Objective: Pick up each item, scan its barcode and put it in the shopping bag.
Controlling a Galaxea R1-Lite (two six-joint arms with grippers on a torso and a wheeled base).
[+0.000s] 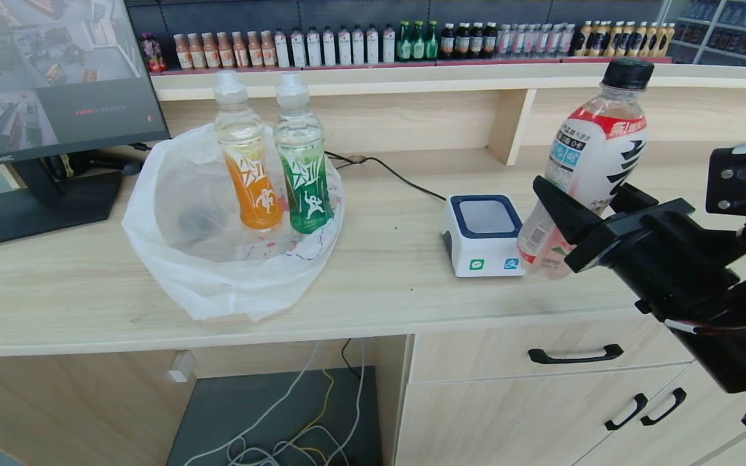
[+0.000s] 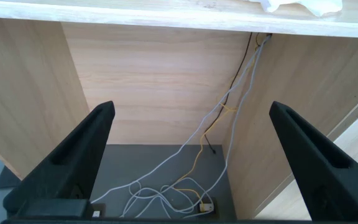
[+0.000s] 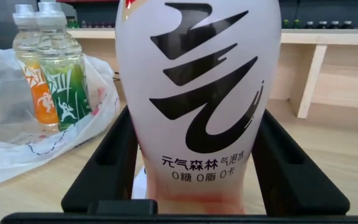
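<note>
The right gripper [image 1: 580, 207] is clamping the tilted soda bottle [image 1: 596, 149], with the barcode scanner [image 1: 483, 233] just beside its fingertips, probably for scanning; the left gripper [image 2: 191, 109] is hanging wide open and empty.

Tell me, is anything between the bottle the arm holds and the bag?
The low scanner sits between the held bottle and the shopping bag; passing above it looks feasible. A green bottle and an orange bottle already stand in the bag.

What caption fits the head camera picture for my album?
Right gripper holds a black-capped white bottle beside the blue-and-white scanner; an orange bottle and a green bottle stand in the white plastic bag.
</note>
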